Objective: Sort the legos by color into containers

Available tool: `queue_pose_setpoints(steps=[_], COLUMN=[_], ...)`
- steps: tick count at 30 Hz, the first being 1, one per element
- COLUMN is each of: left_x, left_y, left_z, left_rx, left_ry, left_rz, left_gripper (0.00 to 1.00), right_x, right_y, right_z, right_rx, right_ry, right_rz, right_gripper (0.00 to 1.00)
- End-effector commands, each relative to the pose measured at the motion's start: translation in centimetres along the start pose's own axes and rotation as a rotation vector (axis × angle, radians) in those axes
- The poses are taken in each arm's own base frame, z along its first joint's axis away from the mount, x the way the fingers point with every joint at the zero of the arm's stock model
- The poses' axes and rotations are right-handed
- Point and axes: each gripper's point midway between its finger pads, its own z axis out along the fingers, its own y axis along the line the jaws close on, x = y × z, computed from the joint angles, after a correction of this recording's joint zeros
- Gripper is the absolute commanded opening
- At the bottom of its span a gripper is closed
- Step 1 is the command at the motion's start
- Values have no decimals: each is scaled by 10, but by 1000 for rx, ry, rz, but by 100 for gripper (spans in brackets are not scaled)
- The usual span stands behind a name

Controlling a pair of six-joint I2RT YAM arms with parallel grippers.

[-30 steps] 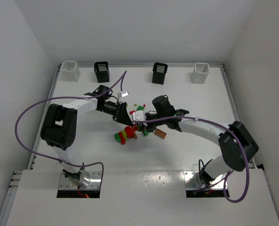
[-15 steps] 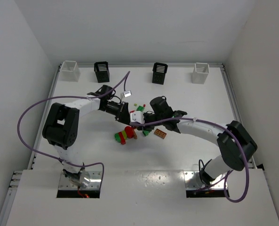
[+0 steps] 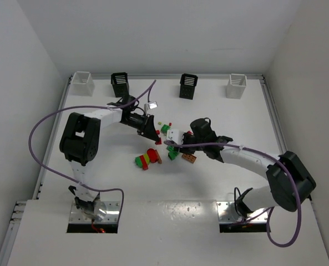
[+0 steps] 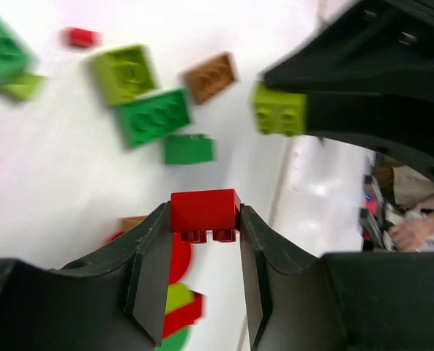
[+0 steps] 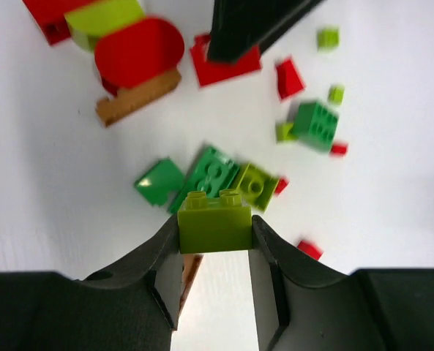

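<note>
Nearest the arm bases, a stuck-together clump of red and yellow-green legos (image 3: 147, 159) lies on the white counter (image 3: 97, 166). An orange-brown brick (image 3: 188, 158) sits near it on the right, and loose green, red and yellow-green pieces are scattered a little farther out. Above that scatter the two arms meet. The right gripper (image 5: 214, 228) has its jaws clamped on a yellow-green brick (image 5: 214, 218), studs up, apparently lifted off the surface. The left gripper (image 4: 204, 223) has its jaws clamped on a small red brick (image 4: 204, 210), which looks raised as well. The two held bricks hang near each other but apart. Along the far edge stand the four containers, all well apart from the pile: a white bin (image 3: 83, 83) at the left corner, a black bin (image 3: 120, 85), a second black bin (image 3: 188, 86), and a second white bin (image 3: 237, 86) at the right. Their insides cannot be made out from above, so whether anything has been sorted is unclear. With most bricks on the counter, the task looks to be at an early stage. Both held bricks have yet to be carried to a bin, the clump will likely need pulling apart, and the rest of the scatter is waiting.
</note>
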Motion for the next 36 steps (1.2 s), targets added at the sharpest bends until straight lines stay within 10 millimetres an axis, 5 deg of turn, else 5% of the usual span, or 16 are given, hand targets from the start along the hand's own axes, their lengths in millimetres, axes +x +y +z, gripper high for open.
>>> queue_pose_setpoints(steps=[1, 6, 8, 12, 16, 21, 26, 27, 30, 32, 36], left_x=[-20, -46, -52, -56, -58, -78, -81, -86, -76, -71, -57], left_y=[32, 59, 72, 80, 72, 35, 12, -3, -3, -5, 2], left_z=[-1, -1, -4, -6, -17, -67, -120, -134, -158, -178, -206], left_rx=[-126, -243, -313, -389, -406, -455, -609, -633, -694, -731, -869], left_ry=[-17, -61, -77, -82, -116, -257, -375, -427, -497, -541, -514], left_rz=[24, 16, -4, -3, 10, 47, 93, 117, 50, 28, -15], left_gripper=[33, 52, 65, 76, 80, 100, 100, 100, 100, 100, 100], right_x=[19, 40, 44, 52, 31, -14, -35, -37, -46, -44, -40], right_y=[5, 1, -5, -10, -21, -10, 12, 13, 35, 50, 72], right_z=[-8, -7, -2, 2, -1, -3, 4, 4, 11, 16, 33], right_rx=[9, 18, 12, -4, -1, -110, -239, -246, -311, -353, -395], right_ry=[73, 159, 193, 254, 202, 95, 84, 80, 79, 108, 190], right_rz=[107, 225, 260, 331, 329, 346, 383, 396, 403, 446, 570], right_gripper=[0, 1, 12, 37, 45, 64, 61, 57, 42, 20, 15])
